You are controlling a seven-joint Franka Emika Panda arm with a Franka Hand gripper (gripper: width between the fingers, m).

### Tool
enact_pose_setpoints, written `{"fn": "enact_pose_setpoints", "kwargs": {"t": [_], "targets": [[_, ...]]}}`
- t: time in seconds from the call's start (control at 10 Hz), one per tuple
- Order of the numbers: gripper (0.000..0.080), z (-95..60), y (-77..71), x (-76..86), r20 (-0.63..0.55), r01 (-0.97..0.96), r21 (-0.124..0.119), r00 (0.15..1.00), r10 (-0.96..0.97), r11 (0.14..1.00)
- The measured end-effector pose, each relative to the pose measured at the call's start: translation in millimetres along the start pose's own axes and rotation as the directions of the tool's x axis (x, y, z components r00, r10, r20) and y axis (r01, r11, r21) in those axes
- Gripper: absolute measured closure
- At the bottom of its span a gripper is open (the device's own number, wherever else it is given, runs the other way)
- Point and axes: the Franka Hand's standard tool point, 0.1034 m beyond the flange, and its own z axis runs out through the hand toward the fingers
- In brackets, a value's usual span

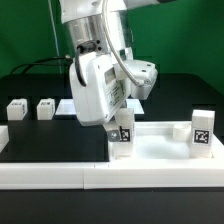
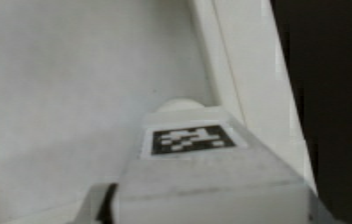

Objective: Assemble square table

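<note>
The square table's white slab [image 1: 155,142] lies flat behind the front wall, and its raised rim [image 2: 244,60] runs past in the wrist view. My gripper [image 1: 121,127] is shut on a short white leg [image 1: 122,137] with a black-and-white tag [image 2: 194,138], holding it upright over the slab's corner at the exterior view's left. In the wrist view the held leg [image 2: 208,185] fills the space between the jaws of the gripper [image 2: 201,208], close to the rim. Another tagged leg [image 1: 201,128] stands upright at the slab's far right end.
Two more white legs [image 1: 17,108] [image 1: 45,107] lie on the black table at the exterior view's back left. The long low white border wall [image 1: 60,172] runs along the front. My arm's white body [image 1: 95,85] hides the table's middle back.
</note>
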Motion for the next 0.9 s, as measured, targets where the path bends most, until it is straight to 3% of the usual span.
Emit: {"fn": "enact_pose_setpoints", "kwargs": {"t": [0.1, 0.3, 0.8, 0.9], "targets": [[0.0508, 0.6, 0.5, -0.8, -0.003, 0.067, -0.003, 0.998, -0.067, 0.998], [0.0190, -0.3, 3.0, -10.0, -0.003, 0.430, -0.015, 0.903, -0.430, 0.903], [0.0151, -2.1, 4.3, -11.2, 0.005, 0.801, -0.013, 0.598, -0.801, 0.598], [0.0151, -2.3, 4.1, -7.8, 0.021, 0.892, -0.015, 0.451, -0.892, 0.451]]}}
